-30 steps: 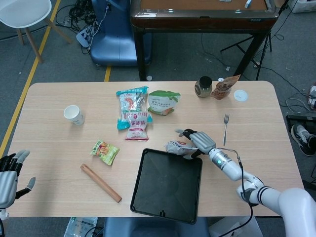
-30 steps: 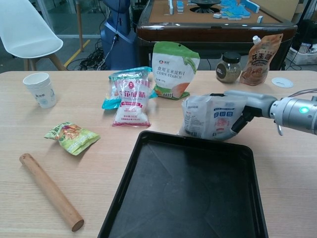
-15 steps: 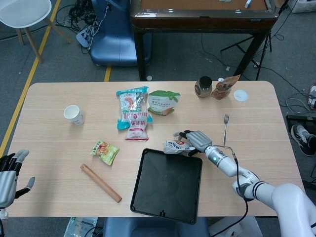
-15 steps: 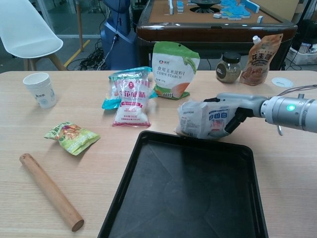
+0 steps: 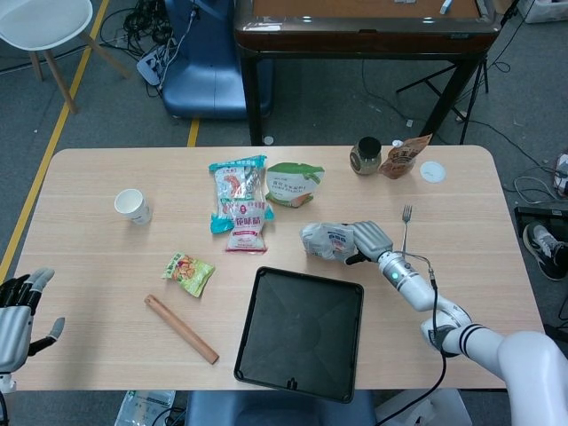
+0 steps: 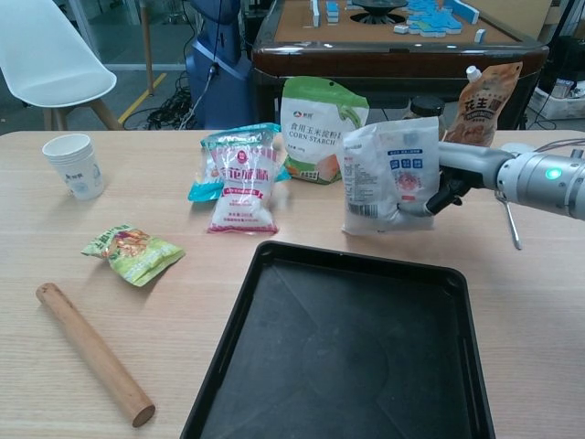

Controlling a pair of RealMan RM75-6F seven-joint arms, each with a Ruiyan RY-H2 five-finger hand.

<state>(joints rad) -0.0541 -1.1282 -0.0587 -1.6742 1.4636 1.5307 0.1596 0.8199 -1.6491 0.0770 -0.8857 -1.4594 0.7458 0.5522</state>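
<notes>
A clear plastic pouch (image 6: 388, 176) with a pale label and blue printing is being held upright by the right hand (image 6: 450, 179), its lower edge hanging just above the tabletop, right of centre in the chest view. White contents are showing through the film, and the pouch is being seen creased and slightly puffed. The right hand's fingers (image 6: 445, 194) are being wrapped around the pouch's right side, the grip closed on it. In the head view the same pouch (image 5: 325, 240) is being carried just above the upper edge of the black baking tray (image 5: 266, 346), with the right hand (image 5: 368, 240) beside it.

Behind the pouch, the green-and-white corn starch bag (image 6: 321, 123) is being partly overlapped at its right edge in the chest view. Further left, a pink-and-white bag (image 6: 244, 189) is lying on a teal packet (image 6: 218, 151). A paper cup (image 6: 73, 165) is standing at the upper left, a small green snack packet (image 6: 133, 252) and a wooden rolling pin (image 6: 93, 352) are lying lower left. A glass jar (image 5: 365, 155), a brown pouch (image 6: 481, 104) and a fork (image 5: 406, 230) are being seen to the right.

The left hand (image 5: 19, 318) is being kept at the lower left edge of the head view, fingers spread apart, holding nothing.
</notes>
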